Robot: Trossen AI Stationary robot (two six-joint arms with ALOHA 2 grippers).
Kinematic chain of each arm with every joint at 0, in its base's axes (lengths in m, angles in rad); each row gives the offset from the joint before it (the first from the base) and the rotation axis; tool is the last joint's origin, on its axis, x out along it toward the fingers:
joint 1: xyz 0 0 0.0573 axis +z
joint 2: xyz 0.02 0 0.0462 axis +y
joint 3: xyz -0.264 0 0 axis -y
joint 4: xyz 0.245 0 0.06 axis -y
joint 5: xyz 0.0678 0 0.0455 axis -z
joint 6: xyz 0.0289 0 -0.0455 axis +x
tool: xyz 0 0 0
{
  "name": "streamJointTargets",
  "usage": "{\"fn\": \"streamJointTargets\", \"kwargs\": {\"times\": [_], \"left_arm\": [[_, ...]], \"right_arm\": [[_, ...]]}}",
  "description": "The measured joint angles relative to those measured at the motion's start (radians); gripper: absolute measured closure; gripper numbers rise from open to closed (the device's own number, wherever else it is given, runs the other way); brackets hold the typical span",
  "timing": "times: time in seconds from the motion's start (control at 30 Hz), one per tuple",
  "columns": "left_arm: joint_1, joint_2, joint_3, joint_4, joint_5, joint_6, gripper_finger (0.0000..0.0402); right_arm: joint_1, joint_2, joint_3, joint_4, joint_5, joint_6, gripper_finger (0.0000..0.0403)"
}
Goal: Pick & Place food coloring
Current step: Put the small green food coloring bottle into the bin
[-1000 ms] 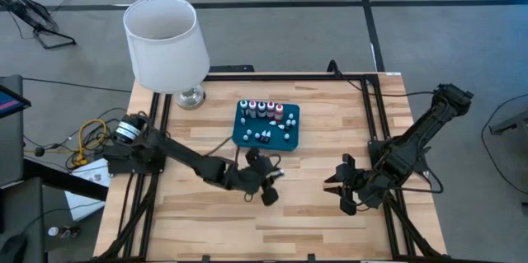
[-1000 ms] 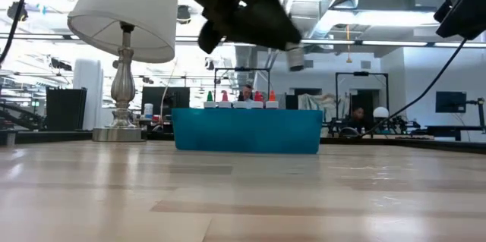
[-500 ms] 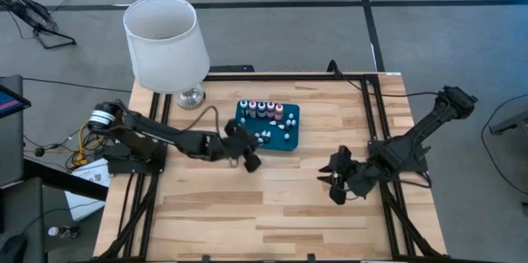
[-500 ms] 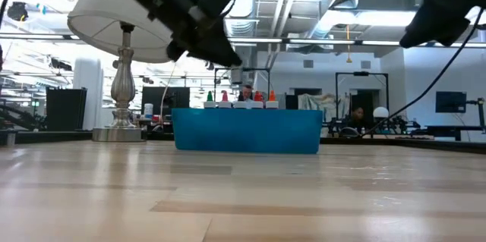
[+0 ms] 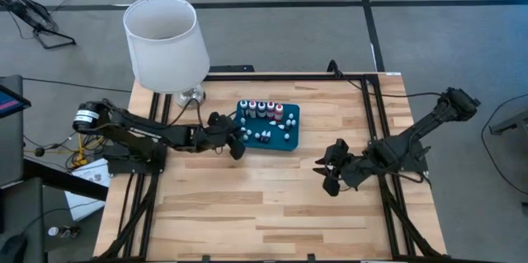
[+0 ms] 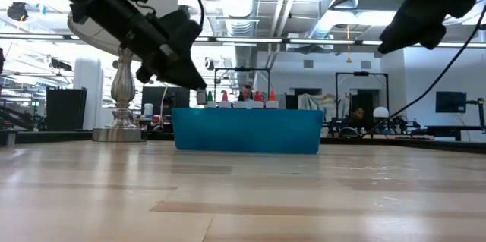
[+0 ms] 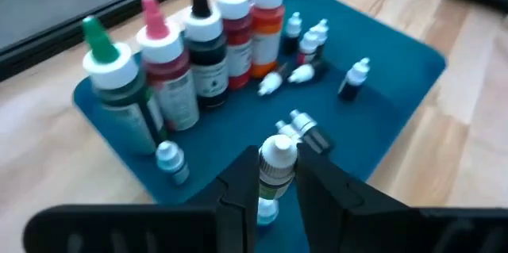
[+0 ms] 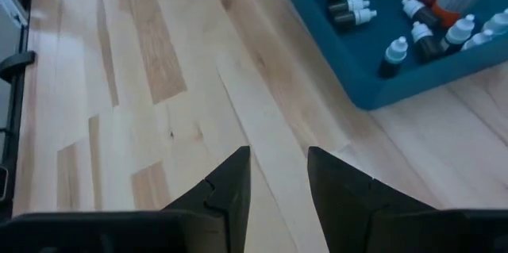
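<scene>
One wooden table (image 5: 272, 193), lamp (image 5: 165, 44) beside.

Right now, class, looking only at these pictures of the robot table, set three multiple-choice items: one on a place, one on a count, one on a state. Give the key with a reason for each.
1. Where does the lamp stand?
A. at the table's far left corner
B. at the table's near right corner
C. on the tray

2. How many tall bottles stand in a row on the tray?
A. two
B. five
C. nine

3. What is the left gripper doing?
A. hanging open over bare wood
B. holding a small bottle
C. gripping the lamp

Key: 1 A, the high view shows it there. 2 B, the left wrist view shows five. 3 B, a white-capped bottle sits between its fingers.
</scene>
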Motion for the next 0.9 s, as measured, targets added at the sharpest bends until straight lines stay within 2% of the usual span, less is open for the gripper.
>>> {"fn": "streamJointTargets", "kwargs": {"times": [0.17,0.43,0.9], "left_arm": [[0.034,0.0,-0.029,-0.001,0.011,0.0,0.034],[0.088,0.001,-0.074,0.064,0.108,0.026,0.034],[0.178,0.008,-0.074,0.078,0.266,0.192,0.034]], "right_arm": [[-0.04,0.0,0.0,0.026,-0.028,-0.041,0.0287],[-0.087,0.0,0.0,0.037,-0.052,-0.079,0.0287],[-0.119,0.0,0.0,0.04,-0.072,-0.081,0.0287]]}}
